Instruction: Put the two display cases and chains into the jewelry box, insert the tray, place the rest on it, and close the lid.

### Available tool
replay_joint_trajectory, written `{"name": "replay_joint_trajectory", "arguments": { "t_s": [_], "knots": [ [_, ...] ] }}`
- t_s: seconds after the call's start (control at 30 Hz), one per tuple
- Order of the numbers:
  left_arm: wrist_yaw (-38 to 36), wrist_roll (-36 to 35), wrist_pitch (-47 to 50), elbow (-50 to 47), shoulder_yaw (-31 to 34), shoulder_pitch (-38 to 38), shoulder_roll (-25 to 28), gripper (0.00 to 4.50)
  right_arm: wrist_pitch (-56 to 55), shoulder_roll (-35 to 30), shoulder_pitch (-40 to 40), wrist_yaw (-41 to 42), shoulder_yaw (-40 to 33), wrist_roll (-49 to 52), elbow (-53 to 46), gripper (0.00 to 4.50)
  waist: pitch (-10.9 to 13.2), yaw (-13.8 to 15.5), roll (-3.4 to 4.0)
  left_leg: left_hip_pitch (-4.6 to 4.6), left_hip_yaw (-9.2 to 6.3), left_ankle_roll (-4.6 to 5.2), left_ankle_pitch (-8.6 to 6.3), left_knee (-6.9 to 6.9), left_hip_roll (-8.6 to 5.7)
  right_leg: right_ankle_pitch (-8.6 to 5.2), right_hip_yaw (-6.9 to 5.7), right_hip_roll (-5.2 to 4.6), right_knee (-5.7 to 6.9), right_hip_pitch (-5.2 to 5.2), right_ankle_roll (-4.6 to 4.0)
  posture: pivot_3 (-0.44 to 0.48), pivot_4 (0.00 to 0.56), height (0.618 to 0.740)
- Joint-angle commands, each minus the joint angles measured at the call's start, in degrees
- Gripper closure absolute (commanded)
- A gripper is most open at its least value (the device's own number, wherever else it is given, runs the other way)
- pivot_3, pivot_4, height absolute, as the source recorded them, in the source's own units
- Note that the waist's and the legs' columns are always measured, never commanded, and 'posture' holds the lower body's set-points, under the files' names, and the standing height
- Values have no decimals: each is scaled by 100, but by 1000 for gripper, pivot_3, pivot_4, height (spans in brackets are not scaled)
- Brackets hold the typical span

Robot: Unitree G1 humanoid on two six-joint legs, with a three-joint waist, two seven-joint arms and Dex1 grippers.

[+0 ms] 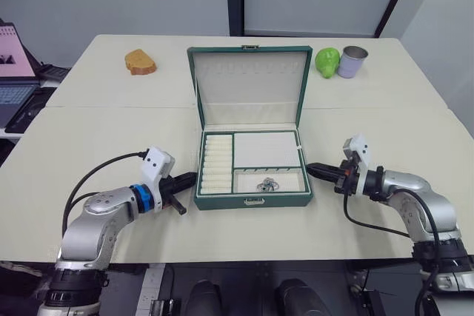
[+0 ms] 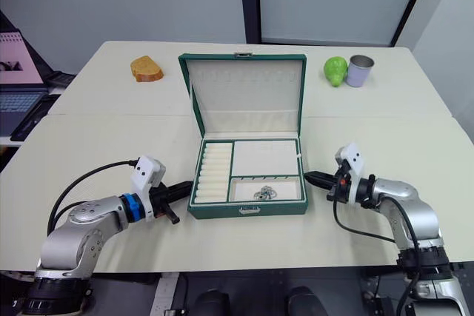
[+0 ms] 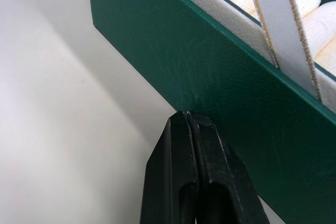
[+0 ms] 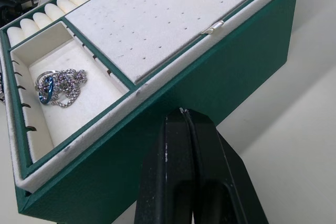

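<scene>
The dark green jewelry box [image 1: 252, 200] stands at the table's centre, and its lid [image 1: 249, 79] is up, cream lining facing me. The tray [image 1: 265, 149] sits inside the box, ring rolls on the left. The rest, a cluster of silvery rings [image 4: 59, 86] and chain, lies in the tray's front right compartment. The display cases and chains are hidden. My left gripper [image 1: 191, 177] is shut and empty, tips at the box's left wall [image 3: 220, 77]. At the right wall, my right gripper [image 1: 309, 167] is shut too, holding nothing.
At the back of the table lie a brown bread-like piece [image 1: 140, 62] on the left, and a green fruit [image 1: 326, 61] beside a metal cup [image 1: 353, 61] on the right. A laptop [image 1: 15, 94] sits off the table's left edge.
</scene>
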Motion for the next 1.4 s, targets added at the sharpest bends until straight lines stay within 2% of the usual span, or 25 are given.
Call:
{"name": "replay_joint_trajectory", "arguments": {
  "t_s": [0.03,0.63,1.03,1.17,1.27,1.4],
  "knots": [
    [-227,-382,81,-603,-289,56,-114,4487,170,82,168,136,287,361,-632,4500,0,9,0,0,0,0,0,1,0,0,1,0,0,0,0,0,150,740],
    [-420,-636,433,-1362,-291,783,395,4487,808,-110,813,193,545,673,-1574,4500,-5,11,1,3,0,1,-1,-8,0,0,6,1,-12,2,0,0,150,740],
    [-444,-624,345,-1273,-195,695,451,4487,736,-193,918,181,529,619,-1655,4500,-6,21,0,3,0,1,-1,-8,-1,0,7,2,-17,3,0,0,150,740],
    [-340,-596,40,-1185,173,700,415,4487,523,-474,956,311,310,562,-1625,4500,-5,30,1,2,0,1,-1,-8,-1,0,7,2,-17,3,0,0,150,740],
    [-346,-733,-230,-1367,614,986,380,4487,521,-786,938,482,-18,753,-1631,4500,-2,52,-3,-3,0,1,-1,-7,-1,0,6,1,-22,2,0,0,150,740],
    [-570,-956,-809,-1872,1500,2042,348,4487,498,-1319,570,841,-522,1039,-1193,4500,-1,35,-3,-7,9,0,-2,-8,0,0,17,-1,-38,0,0,0,150,740]
  ]
}}
